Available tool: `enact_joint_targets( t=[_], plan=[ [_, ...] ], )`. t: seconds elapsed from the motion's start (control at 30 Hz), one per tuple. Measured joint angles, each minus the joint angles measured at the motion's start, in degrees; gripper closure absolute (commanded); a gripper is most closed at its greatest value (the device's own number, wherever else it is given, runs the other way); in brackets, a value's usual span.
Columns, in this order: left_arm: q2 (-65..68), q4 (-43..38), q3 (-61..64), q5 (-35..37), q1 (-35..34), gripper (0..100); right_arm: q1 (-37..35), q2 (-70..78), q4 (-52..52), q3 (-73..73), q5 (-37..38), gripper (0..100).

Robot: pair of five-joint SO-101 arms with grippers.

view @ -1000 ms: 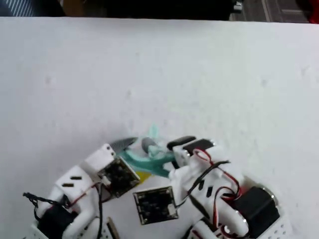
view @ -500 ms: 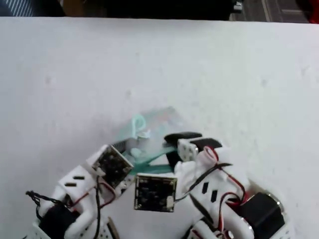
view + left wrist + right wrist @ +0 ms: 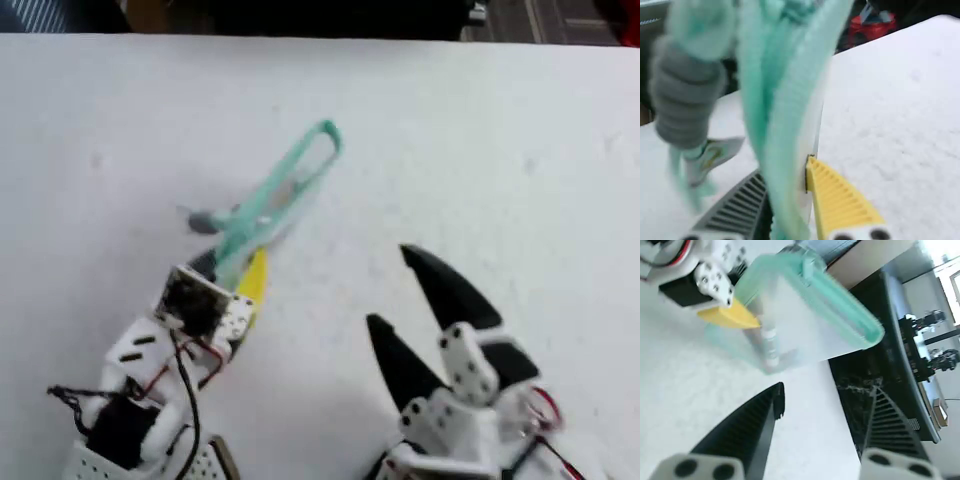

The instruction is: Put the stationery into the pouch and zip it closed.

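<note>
My left gripper (image 3: 235, 275) is shut on the lower edge of the translucent pouch (image 3: 280, 195) with the teal zip border, which is lifted off the white table (image 3: 470, 150) and tilts away from the arm. In the left wrist view the pouch (image 3: 785, 100) is pinched between the yellow finger (image 3: 840, 200) and the grey finger. A grey ribbed zip pull (image 3: 682, 100) hangs at the pouch's side (image 3: 205, 222). A pen-like item (image 3: 767, 347) shows through the pouch (image 3: 810, 315). My right gripper (image 3: 388, 285) stands open and apart from the pouch, its black fingers (image 3: 755, 425) spread.
The table's far edge (image 3: 320, 36) borders a dark room with furniture. Bare table surface stretches beyond and to both sides of the pouch. The two arms' bases crowd the near edge.
The left arm has swung the pouch up and away from the near edge. The right gripper came off the pouch, opened wide and pulled back to the right.
</note>
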Motion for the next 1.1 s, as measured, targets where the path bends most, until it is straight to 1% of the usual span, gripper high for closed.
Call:
enact_joint_targets(
  t=[0.1,0.23,0.37,0.43,0.47,0.6,0.67,0.77,0.83,0.93,1.0,1.1],
  plan=[
    [0.1,-0.3,0.0,0.1,0.0,98,0.0,0.7,0.0,-3.3,-5.4,77.6],
    [0.1,-0.4,0.4,0.2,-0.3,98,0.0,5.9,-2.0,-5.8,-12.7,77.9],
    [0.1,-4.2,6.4,-0.2,1.5,98,0.0,13.5,-6.9,-11.9,-23.9,77.9],
    [0.0,-7.3,9.1,-2.8,2.5,98,0.0,17.3,-7.2,-16.3,-29.5,77.9],
    [0.0,-9.0,10.4,-4.8,3.0,98,0.0,19.2,-7.2,-18.5,-31.2,77.9],
    [-0.5,-11.9,13.6,-13.8,6.2,98,-0.1,28.8,-4.9,-26.7,-33.2,77.9],
    [-0.7,-11.9,14.2,-17.1,8.4,98,-0.5,35.0,-3.5,-30.3,-33.4,77.9],
    [-0.7,-11.4,14.7,-20.7,11.0,98,-3.6,46.0,0.5,-36.2,-33.5,77.9],
    [-0.7,-10.8,14.7,-21.8,11.5,98,-5.4,52.7,3.6,-39.9,-33.5,77.9],
    [-0.7,-10.7,14.7,-22.2,11.7,98,-6.2,60.2,4.4,-40.7,-33.5,77.9],
    [-0.7,-10.7,14.7,-22.2,11.7,98,-6.5,62.2,4.6,-39.6,-33.5,77.9],
    [-0.7,-10.7,14.7,-22.2,11.7,98,-8.2,62.5,4.6,-33.8,-33.4,77.9]
  ],
)
